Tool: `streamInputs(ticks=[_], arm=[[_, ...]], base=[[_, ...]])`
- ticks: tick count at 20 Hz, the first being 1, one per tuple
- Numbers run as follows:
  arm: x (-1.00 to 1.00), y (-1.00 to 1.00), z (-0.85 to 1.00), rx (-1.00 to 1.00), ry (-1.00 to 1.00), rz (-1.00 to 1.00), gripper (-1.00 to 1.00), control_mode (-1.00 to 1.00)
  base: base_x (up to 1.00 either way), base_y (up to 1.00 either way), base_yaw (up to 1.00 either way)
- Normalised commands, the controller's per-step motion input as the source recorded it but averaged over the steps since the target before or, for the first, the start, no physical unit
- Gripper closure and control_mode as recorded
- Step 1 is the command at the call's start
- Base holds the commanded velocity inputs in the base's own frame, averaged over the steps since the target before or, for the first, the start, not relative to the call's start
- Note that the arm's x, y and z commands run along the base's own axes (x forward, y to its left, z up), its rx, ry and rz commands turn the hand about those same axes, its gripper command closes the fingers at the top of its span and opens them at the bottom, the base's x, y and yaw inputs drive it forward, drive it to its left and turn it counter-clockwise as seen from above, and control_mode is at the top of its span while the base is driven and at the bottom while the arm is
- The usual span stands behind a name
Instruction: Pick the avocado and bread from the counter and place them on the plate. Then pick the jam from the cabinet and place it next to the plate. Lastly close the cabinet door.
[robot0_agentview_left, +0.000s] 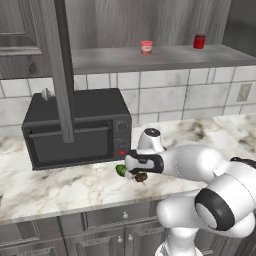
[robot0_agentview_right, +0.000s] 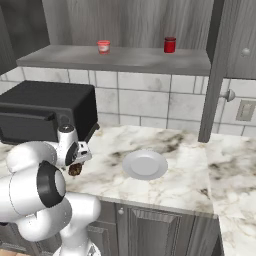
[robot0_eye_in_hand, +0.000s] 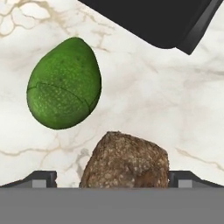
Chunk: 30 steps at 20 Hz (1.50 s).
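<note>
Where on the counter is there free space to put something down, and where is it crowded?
Bare marble lies right of the plate toward the open cabinet door, and between the plate and the microwave. The plate is bare too. It is crowded in front of the microwave: avocado and bread lie close together under the open gripper.

My arm: glossy white shells, dark joints

I see a white arm (robot0_agentview_left: 200, 165) built of rounded, shiny segments, with black rings at the joints and a big round white cap set in a dark collar at the elbow. The wrist carries a dark band and a small grey-topped knob. The finger tips (robot0_eye_in_hand: 39, 178) are small, dark and blocky.
</note>
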Motion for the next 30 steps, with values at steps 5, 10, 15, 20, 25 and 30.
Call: streamInputs(ticks=[5,10,15,20,25,30], arm=[[0.02,0.0,-0.24,-0.03,0.0,0.0,-1.0,-1.0],[-0.02,-0.03,-0.16,-0.05,0.0,0.0,-1.0,-1.0],[-0.1,-0.05,-0.13,-0.07,0.0,-0.01,-1.0,-1.0],[-0.08,-0.07,-0.15,-0.02,0.0,-0.02,1.0,-1.0],[-0.14,-0.08,-0.13,0.0,0.04,-0.08,1.0,-1.0],[-0.22,-0.13,-0.08,0.0,0.03,-0.15,1.0,-1.0]], base=[[0.0,0.0,0.0],[0.0,0.0,0.0],[0.0,0.0,0.0],[0.0,0.0,0.0],[0.0,0.0,0.0],[0.0,0.0,0.0]])
